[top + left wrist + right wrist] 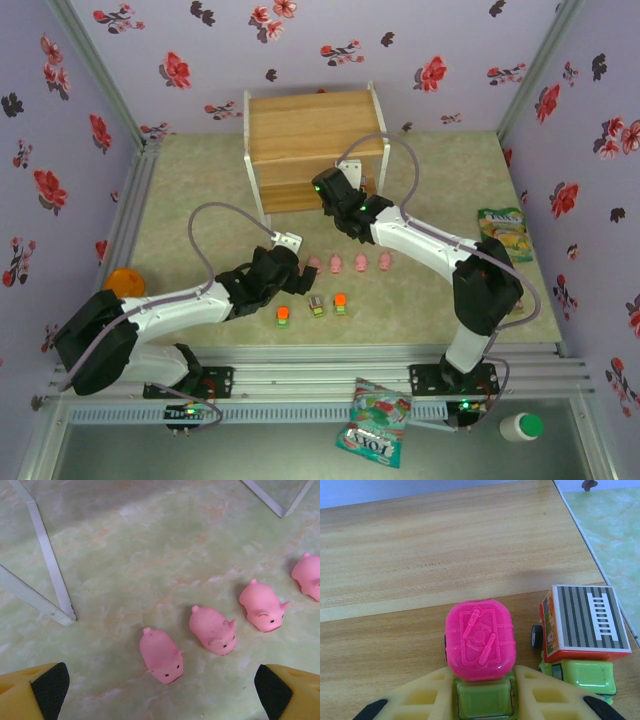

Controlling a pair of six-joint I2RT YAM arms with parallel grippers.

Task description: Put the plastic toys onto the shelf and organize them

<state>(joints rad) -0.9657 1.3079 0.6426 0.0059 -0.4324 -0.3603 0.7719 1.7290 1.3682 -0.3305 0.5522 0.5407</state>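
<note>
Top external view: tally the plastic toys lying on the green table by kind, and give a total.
Pink plastic pig figurines: 5
Small blocky green-based plastic toys: 3
Total: 8

Right gripper [484,692] clamps pink-topped toy [480,642] beside grey-topped toy [587,622] on shelf [410,555]

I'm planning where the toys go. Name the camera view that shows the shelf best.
Top external: the whole shelf is there, both wooden tiers and white legs. Right wrist gives a close stretch of its boards, with a pink-topped toy and a ladder-roofed toy truck. Left wrist catches its white legs.
</note>
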